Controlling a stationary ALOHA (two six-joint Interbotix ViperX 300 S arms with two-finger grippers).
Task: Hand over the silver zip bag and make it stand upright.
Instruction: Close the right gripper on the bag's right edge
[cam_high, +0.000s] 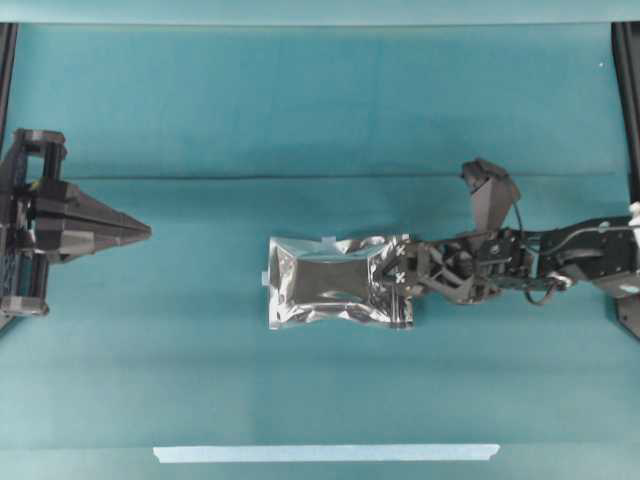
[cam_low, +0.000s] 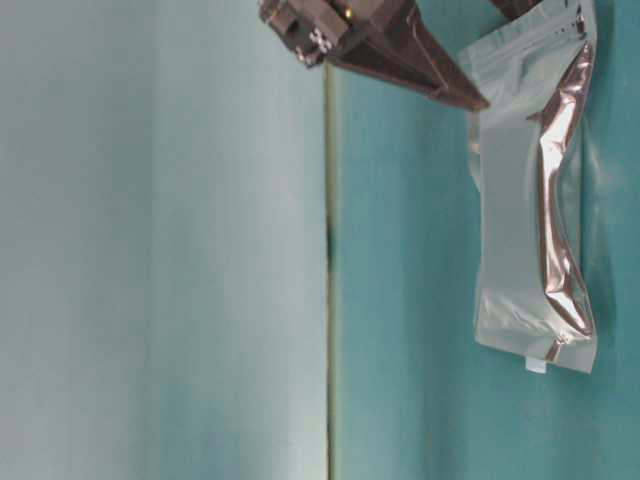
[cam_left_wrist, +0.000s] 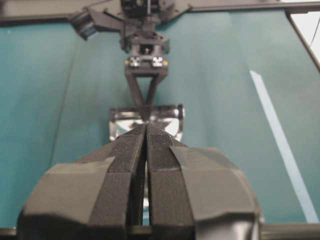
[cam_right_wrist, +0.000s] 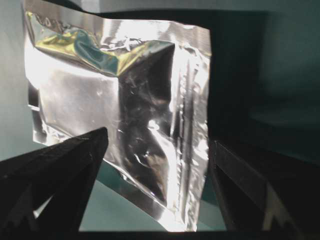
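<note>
Two grippers are taking part, and the silver zip bag (cam_high: 340, 281) is lying flat on the teal table (cam_high: 300, 120), a little right of the middle. Near the front edge, a pale tape strip (cam_high: 325, 453) is lying across the cloth, well apart from the bag. On the left side, the left gripper (cam_high: 140, 232) is waiting with its fingers pressed together, holding nothing, its tip pointing toward the bag but well apart from it. On the right side, the right gripper (cam_high: 405, 275) is standing with its fingers spread wide at the right end of the bag. In the right wrist view the two dark fingers (cam_right_wrist: 60, 165) are showing on both sides of the near edge of the bag, not closed on it.

What is risky, I think, is the grasp: the foil is looking smooth and puffy, so the fingers may be sliding off when closing, or pushing the bag away to the left instead of catching it. A pinch only on the thin sealed edge may be letting the bag hang and turn.

The bag is looking shiny and crinkled, rectangular, with flat sealed borders and a narrower waist in the middle.
</note>
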